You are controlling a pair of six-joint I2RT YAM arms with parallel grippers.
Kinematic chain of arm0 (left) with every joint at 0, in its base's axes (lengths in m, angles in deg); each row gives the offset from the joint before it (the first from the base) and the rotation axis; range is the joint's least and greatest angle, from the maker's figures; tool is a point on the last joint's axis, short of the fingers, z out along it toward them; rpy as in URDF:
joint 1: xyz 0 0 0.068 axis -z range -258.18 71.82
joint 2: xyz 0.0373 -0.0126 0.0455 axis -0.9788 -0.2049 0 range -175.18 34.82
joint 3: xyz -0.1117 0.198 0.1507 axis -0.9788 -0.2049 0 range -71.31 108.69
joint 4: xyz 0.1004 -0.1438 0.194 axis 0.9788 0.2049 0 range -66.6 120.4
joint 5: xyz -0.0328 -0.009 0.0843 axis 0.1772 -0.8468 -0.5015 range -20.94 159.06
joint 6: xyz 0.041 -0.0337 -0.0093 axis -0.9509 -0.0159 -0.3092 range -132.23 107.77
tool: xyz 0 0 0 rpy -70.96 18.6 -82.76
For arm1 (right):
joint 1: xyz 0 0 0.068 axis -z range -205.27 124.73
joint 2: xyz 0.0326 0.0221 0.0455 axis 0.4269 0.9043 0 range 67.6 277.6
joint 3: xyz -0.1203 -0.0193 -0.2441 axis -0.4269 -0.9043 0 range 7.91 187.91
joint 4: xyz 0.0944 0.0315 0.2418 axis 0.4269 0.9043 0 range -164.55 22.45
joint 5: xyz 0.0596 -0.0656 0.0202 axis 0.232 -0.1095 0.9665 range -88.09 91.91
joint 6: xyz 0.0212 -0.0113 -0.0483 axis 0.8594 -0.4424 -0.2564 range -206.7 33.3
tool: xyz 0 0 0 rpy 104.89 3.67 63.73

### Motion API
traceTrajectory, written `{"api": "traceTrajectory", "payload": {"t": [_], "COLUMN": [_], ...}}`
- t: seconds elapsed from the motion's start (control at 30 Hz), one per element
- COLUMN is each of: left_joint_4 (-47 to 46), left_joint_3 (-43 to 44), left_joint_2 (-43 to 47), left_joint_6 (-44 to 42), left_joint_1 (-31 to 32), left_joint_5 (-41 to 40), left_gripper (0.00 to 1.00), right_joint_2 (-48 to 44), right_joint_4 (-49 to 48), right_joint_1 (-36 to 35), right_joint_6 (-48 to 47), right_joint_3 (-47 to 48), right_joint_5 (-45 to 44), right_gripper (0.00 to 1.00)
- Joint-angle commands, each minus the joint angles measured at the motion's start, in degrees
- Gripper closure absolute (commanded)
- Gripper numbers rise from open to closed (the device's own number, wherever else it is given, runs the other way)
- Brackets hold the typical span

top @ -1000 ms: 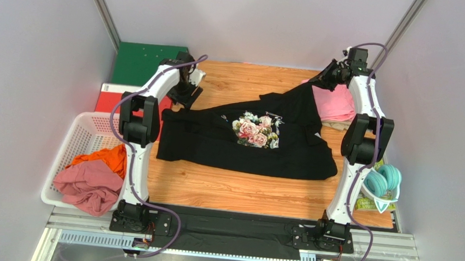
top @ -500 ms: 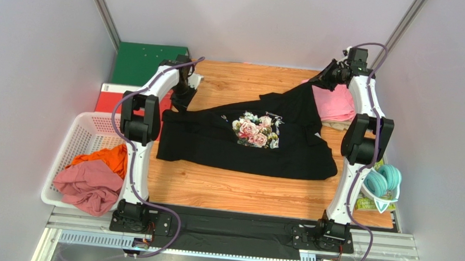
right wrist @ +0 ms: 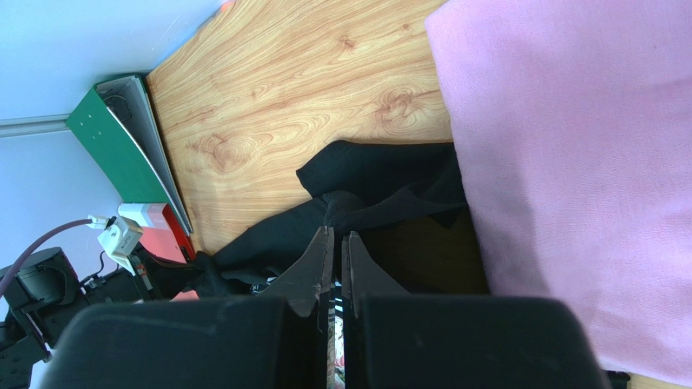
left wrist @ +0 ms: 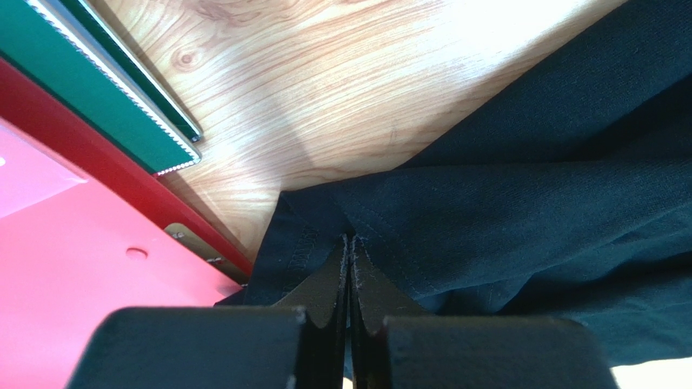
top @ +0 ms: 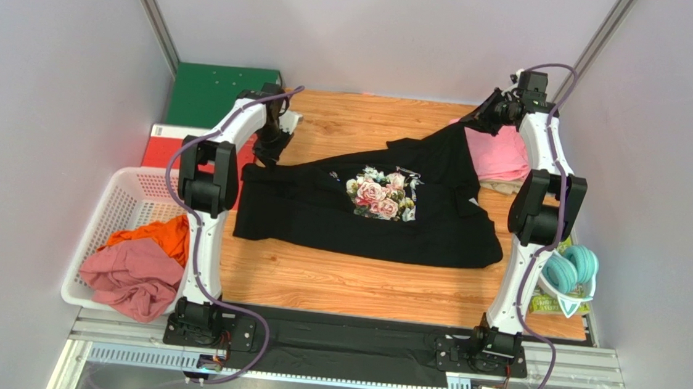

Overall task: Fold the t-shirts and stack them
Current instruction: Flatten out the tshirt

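left claw (left wrist: pixel 349 243): clamped on hem of large black rose-print cloth t-shirt (top: pixel 312 212)
right claw (right wrist: pixel 336 237): pinching its far corner

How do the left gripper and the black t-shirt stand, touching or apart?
Touching. In the left wrist view the left gripper pinches the edge of the black t-shirt between closed fingertips.

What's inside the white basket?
An orange t-shirt and a dusty-rose t-shirt lie crumpled in the white basket. Whatever is under them is covered, so I can't tell.
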Motion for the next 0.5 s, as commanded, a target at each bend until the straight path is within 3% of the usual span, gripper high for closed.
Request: {"api": "traceTrajectory", "payload": {"t": [0.0,0.27,0.47], "left_joint_4": [0.0,-2.1,-2.1], "left_joint_3": [2.6,4.3,-4.0], "left_joint_2": [6.1,15.3,17.6], "left_joint_6": [0.3,-1.6,-3.3], "left_joint_1": [-0.3,-3.3,-4.3], "left_joint_5": [-1.1,-4.2,-3.2], "left_gripper": [1.00,1.00,1.00], "right_joint_2": [-3.5,-4.7,-5.1], "right_joint_4": [-2.1,-1.9,-2.3], "right_joint_1": [-0.2,-0.2,-0.2], "right_joint_6": [0.0,-0.1,0.2], "right_joint_3": [0.0,-0.6,-1.2], "right_joint_5": [0.8,0.4,0.7], "right_gripper": [1.00,1.00,1.00]}}
